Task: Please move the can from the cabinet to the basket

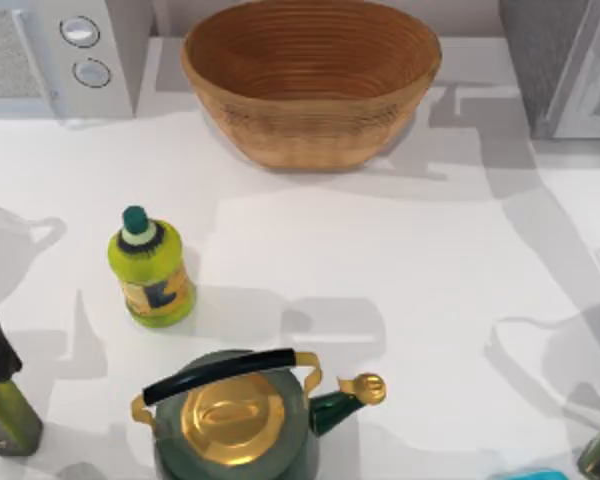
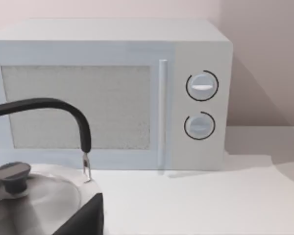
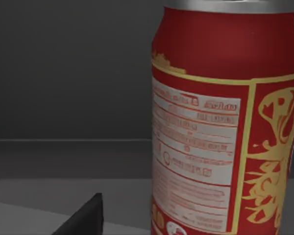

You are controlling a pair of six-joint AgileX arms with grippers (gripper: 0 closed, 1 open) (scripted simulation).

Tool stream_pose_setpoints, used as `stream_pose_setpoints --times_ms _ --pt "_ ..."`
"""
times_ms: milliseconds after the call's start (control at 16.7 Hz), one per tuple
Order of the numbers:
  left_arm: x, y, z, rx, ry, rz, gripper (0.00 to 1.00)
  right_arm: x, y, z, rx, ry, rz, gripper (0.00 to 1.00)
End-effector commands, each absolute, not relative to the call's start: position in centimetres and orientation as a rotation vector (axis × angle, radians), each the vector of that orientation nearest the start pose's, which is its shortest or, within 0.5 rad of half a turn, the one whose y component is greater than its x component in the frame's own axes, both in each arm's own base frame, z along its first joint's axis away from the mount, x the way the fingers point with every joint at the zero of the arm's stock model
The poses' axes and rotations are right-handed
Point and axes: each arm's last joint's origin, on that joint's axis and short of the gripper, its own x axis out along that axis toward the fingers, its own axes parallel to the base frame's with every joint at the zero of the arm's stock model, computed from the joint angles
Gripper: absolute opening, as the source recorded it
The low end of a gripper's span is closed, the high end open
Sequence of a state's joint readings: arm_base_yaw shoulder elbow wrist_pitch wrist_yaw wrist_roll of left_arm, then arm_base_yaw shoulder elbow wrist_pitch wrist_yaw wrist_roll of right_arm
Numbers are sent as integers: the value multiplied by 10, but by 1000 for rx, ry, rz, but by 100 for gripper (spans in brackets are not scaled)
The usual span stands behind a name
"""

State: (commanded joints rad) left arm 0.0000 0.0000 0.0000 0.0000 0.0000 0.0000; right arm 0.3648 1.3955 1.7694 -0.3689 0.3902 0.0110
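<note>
Looking down from the top view, the basket [image 1: 310, 85] sits at the back edge of the counter [image 1: 400, 280], between the microwave [image 1: 60, 55] at the back left corner and the cabinet [image 1: 570, 65] at the back right corner; a yellow-green bottle [image 1: 152, 268] stands left of the middle and a green kettle [image 1: 235, 420] with a gold lid stands at the front edge. The left wrist view faces the microwave's door and two knobs across bare counter, with a grey kettle close by, so I judge the left arm idle. The right wrist view looks into a dark grey interior, likely the cabinet, where the can [image 3: 225, 122] stands upright on the shelf, very near. A dark wedge at the picture's lower edge may be part of the right claw, but I cannot tell how far it is open or whether it holds anything. The risk from here is a push instead of a grip: closing off-centre could tip the can or shove it deeper, and a hasty withdrawal could knock it against the cabinet's frame.
</note>
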Motion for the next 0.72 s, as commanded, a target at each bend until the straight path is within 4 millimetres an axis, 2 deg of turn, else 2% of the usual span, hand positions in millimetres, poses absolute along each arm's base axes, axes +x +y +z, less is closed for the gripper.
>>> stream_pose_setpoints --times_ms 360,720 --pt "106 -1 160 0 0 0 100 270 96 507 -2 -11 -12 100" --pt "106 -1 160 0 0 0 100 319 97 507 -2 -11 -12 100"
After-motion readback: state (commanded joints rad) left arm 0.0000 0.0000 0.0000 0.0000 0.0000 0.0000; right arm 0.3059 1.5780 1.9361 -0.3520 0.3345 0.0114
